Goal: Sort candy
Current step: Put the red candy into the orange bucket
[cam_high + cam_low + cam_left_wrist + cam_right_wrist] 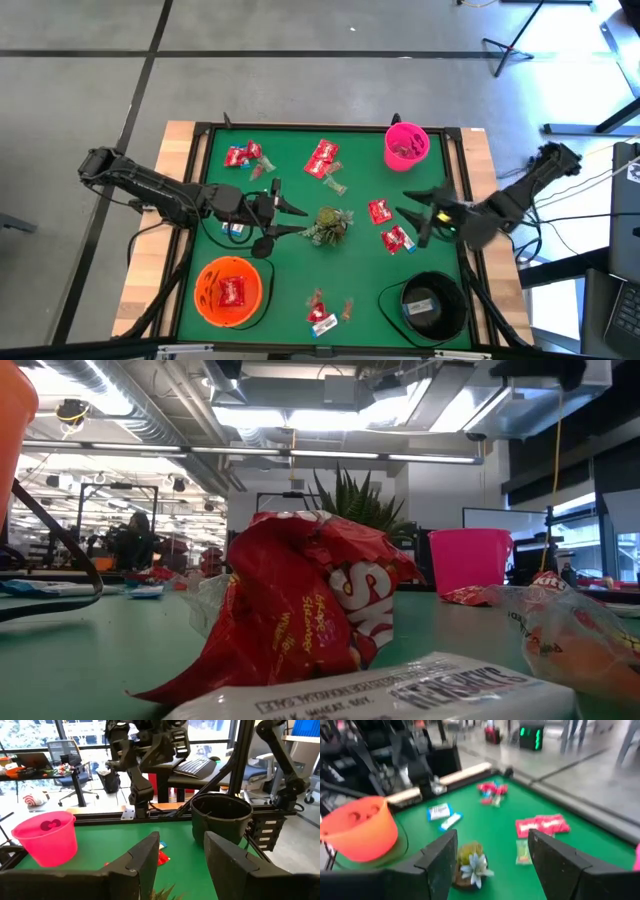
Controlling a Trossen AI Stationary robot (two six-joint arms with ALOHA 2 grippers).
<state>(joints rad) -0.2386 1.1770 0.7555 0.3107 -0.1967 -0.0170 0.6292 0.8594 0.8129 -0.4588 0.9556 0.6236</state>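
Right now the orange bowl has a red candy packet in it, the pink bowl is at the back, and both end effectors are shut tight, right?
Nearly. The orange bowl does hold a red candy packet, and the pink bowl is at the back. But the end effectors are open, not shut: the left wrist view shows the left end effector with its fingers apart, and the right wrist view shows the same for the right end effector.

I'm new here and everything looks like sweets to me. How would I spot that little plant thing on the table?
Start at the green table with a bowl near three of its corners. Look to the middle, between the two open grippers, left and right. There lies the sprig: leafy, dull green with a pale flower, unlike the shiny red packets around it.
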